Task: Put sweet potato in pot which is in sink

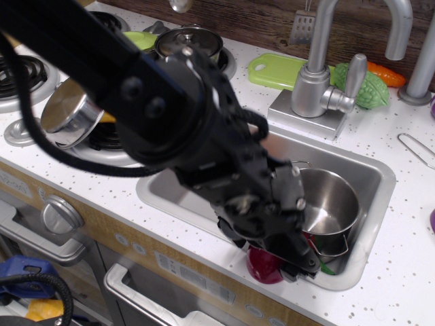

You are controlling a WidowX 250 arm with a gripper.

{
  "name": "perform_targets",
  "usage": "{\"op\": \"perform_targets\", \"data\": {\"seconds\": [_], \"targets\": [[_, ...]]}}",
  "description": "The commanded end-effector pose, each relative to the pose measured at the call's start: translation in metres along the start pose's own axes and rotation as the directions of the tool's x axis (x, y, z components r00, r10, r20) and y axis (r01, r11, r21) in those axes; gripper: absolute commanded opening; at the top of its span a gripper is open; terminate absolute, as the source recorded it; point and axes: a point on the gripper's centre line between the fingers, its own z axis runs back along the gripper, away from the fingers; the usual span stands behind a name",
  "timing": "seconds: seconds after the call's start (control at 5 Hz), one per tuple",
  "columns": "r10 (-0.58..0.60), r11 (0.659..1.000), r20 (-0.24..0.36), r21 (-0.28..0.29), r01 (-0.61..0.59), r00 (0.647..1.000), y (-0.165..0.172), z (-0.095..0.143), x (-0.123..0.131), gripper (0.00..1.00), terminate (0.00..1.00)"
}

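One gripper (289,261) was seen low over the front rim of the sink (170,197), pressed against the sweet potato (262,266)

Whether its jaws were apart or together could not be told, since the black wrist and cabling hid them. The dark red sweet potato was found on the sink's front edge, partly covered by the gripper, just outside the pot (333,204). The shiny pot was set upright in the right half of the basin, open and with nothing seen inside it. Behind the sink the grey tap (326,75) was mounted on the speckled counter (401,224), a green cutting board (275,70) beside it. On the stove to the left, a lidded steel pot (188,42) was placed
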Motion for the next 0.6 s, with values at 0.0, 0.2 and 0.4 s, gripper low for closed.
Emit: {"op": "perform_targets", "data": {"seconds": [0.0, 0.2, 0.4], "targets": [[0.009, 1.000, 0.042, 0.002, -0.009, 0.999, -0.004, -0.005, -0.001, 1.00, 0.00], [0.004, 1.000, 0.030, 0.002, -0.005, 1.000, -0.003, -0.003, 0.001, 0.00, 0.00], [-0.015, 1.000, 0.001, -0.011, 0.015, 1.000, -0.002, 0.008, 0.010, 0.00, 0.00]]}}
